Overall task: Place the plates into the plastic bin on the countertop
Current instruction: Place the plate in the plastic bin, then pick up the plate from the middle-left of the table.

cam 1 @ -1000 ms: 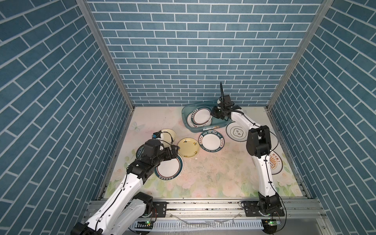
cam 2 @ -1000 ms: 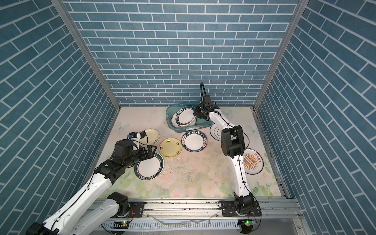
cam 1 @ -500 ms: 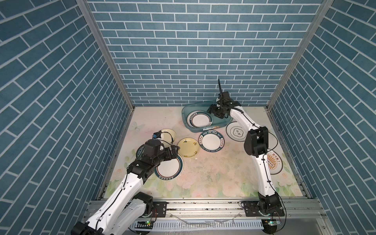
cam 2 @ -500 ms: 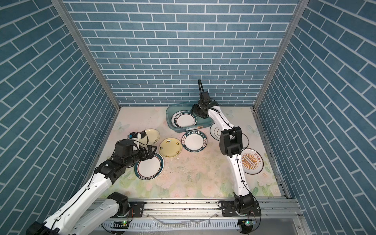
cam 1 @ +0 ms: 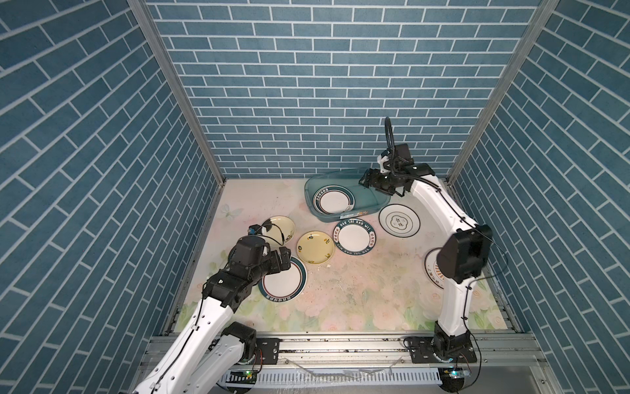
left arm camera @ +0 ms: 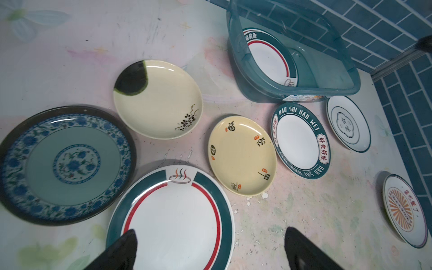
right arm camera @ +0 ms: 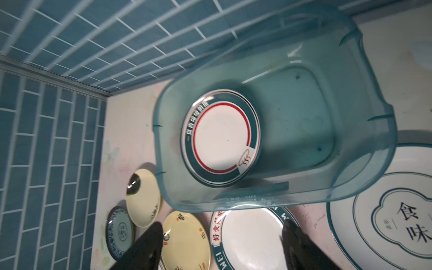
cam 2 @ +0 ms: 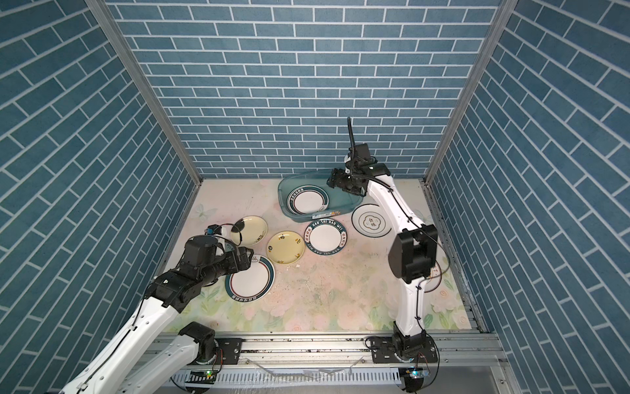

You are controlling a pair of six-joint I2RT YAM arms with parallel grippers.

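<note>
Right wrist view is showing 2 stacked plates lying flat in the plastic bin (right arm camera: 364,98) at the back of the countertop (cam 1: 358,290). I am holding the right gripper (right arm camera: 222,225) above it, fingers wide, empty. Left gripper (left arm camera: 210,231) is hovering, fingers wide, over a loose plate (left arm camera: 175,215).

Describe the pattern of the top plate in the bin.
Plate: white, green rim, red ring; right wrist view.

I see the translucent teal plastic bin (cam 1: 370,199) at the back of the floral table (cam 1: 358,300), with one green-and-red-rimmed white plate (cam 1: 334,201) on top of another in its left end, possibly tilted against the wall. Seven other plates lie face up on the table. A lettered green-rimmed plate (cam 1: 354,237) and a thin-rimmed white plate (cam 1: 399,220) sit just before the bin, with a small yellow plate (cam 1: 315,247), a dark-patched cream plate (cam 1: 281,227), a blue patterned plate (left arm camera: 67,163) and a second green-and-red plate (cam 1: 284,281) leftward, and an orange sunburst plate (left arm camera: 404,210) well apart on the right.
</note>
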